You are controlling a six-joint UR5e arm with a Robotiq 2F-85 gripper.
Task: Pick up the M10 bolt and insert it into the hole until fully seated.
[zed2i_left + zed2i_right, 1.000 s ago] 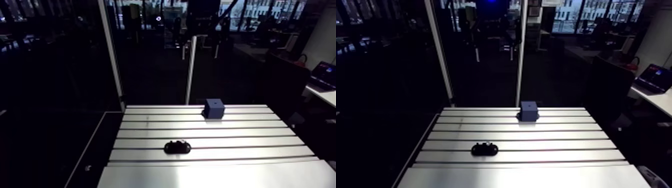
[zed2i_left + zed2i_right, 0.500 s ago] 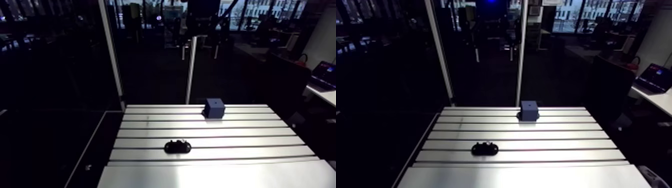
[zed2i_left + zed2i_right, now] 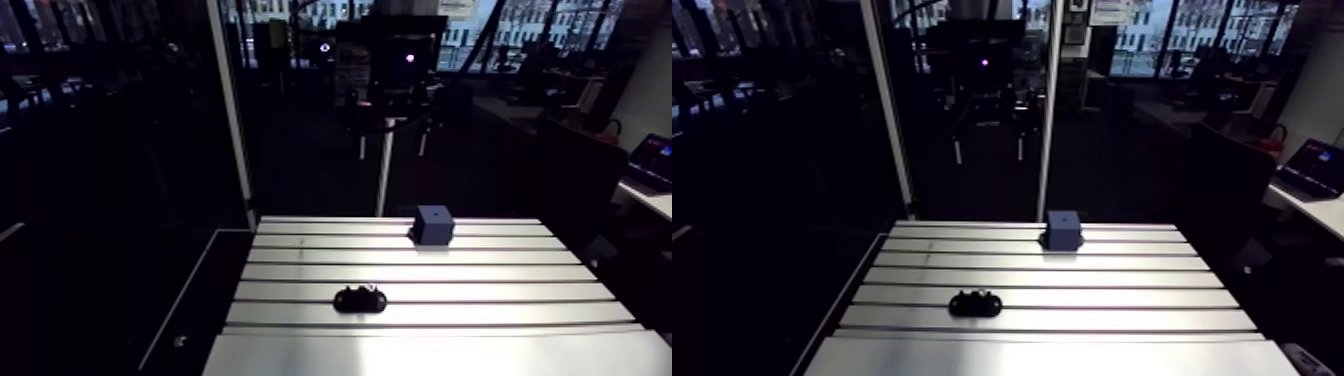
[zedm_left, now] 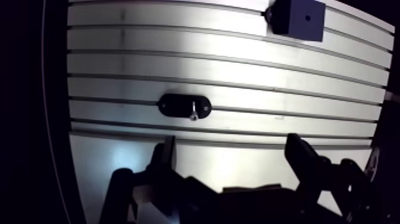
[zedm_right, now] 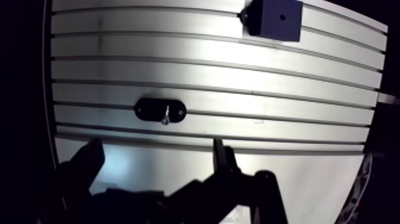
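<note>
two robot fingers (image 4: 166, 156) hang spread wide and empty above the near edge of a slotted aluminium tabletop (image 4: 113, 65). just ahead of them a small bright bolt (image 4: 193, 111) sits on a low black oval holder (image 4: 176, 105). it is closer in line with one finger than centred in the gap. far across the tabletop, well apart from the holder and near the far edge, stands a dark blue block (image 4: 286, 21) with a small hole (image 4: 307, 18) in its top face. the step in hand looks like the approach to the pick, with nothing grasped yet. to do it well, the fingers should shift sideways until the gap is centred over the bolt, stay spread while dropping straight down, and close on the bolt alone, clear of the holder. a square grip matters, because a tilted bolt would likely jam at the hole. only the wrist view shows the bolt as a distinct bright stem. from this steep angle it is hard to tell whether the bolt stands upright or lies flat. the arm view adds the layout from the front: the block rises as a cube, the holder lies low, and several slots run between them. the bolt there is only a faint glint.
</note>
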